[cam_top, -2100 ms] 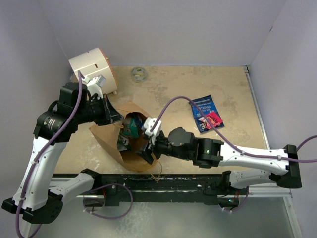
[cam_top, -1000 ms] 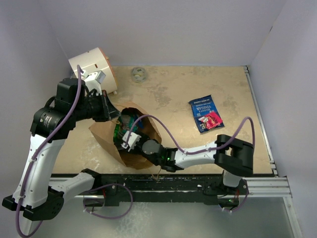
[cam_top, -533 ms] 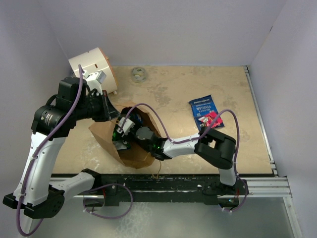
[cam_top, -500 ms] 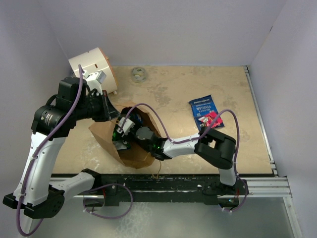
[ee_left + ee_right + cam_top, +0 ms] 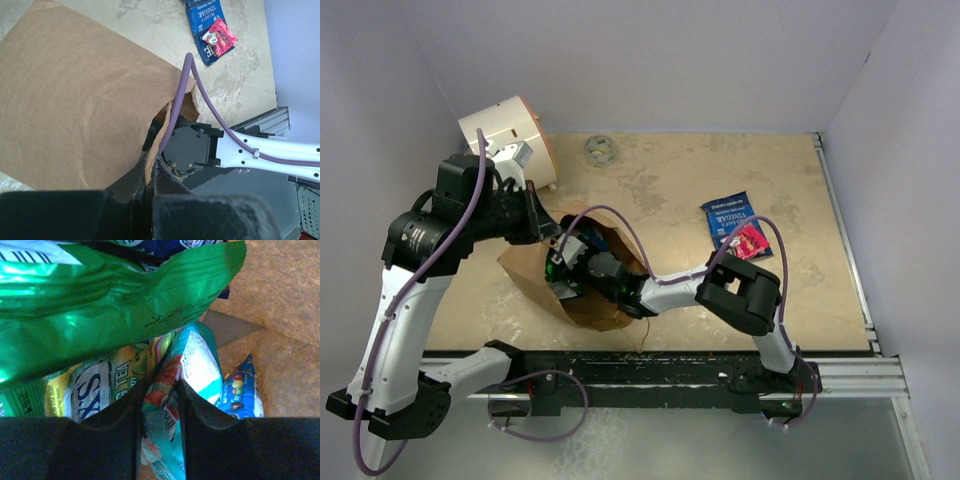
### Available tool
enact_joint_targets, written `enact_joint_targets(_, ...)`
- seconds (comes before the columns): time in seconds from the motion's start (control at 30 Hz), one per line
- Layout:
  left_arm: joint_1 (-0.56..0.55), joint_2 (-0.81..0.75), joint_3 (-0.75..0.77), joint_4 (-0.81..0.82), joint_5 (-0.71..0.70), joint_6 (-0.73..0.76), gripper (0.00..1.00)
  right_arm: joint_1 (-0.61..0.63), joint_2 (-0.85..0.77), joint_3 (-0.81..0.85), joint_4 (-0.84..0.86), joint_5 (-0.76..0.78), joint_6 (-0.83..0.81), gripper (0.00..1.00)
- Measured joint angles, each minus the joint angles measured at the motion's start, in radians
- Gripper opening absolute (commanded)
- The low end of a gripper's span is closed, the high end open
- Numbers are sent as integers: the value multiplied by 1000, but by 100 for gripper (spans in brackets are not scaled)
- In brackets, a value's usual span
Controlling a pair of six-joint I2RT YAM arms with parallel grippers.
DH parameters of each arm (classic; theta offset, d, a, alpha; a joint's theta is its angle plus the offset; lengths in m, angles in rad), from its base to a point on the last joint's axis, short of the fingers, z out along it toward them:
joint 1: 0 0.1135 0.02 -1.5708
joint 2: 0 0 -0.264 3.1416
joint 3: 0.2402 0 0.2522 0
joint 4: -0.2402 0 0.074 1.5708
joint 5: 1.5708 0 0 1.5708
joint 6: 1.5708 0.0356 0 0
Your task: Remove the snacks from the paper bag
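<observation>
The brown paper bag (image 5: 595,305) lies on its side, its mouth facing up and right. My left gripper (image 5: 546,232) is shut on the bag's upper rim (image 5: 148,172) and holds the mouth open. My right gripper (image 5: 570,260) is deep inside the bag. In the right wrist view its jaws (image 5: 159,390) are closing on a teal-and-red packet (image 5: 195,360). A green packet (image 5: 100,295), a green-and-yellow tea packet (image 5: 95,385) and a small blue candy packet (image 5: 240,387) lie around it. A blue packet with white lettering (image 5: 732,225) lies on the table, a small red packet (image 5: 752,241) on top.
A white cylinder with an orange rim (image 5: 505,135) stands at the back left, just behind my left arm. A small grey ring (image 5: 601,149) lies near the back wall. The right arm's purple cable (image 5: 187,95) loops over the bag's mouth.
My right arm has swung left and reached into the bag, going deeper each frame. My left gripper has kept its hold on the rim, almost still.
</observation>
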Motion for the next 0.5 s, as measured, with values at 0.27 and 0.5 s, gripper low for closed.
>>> enact_joint_targets(0.27, 0, 16, 16, -6, -23, 3, 0, -11, -74, -8, -132, -83, 4, 12)
enact_joint_targets(0.5, 0, 20, 21, -6, -45, 10, 0, -16, -195, -43, -227, -159, 30, 0)
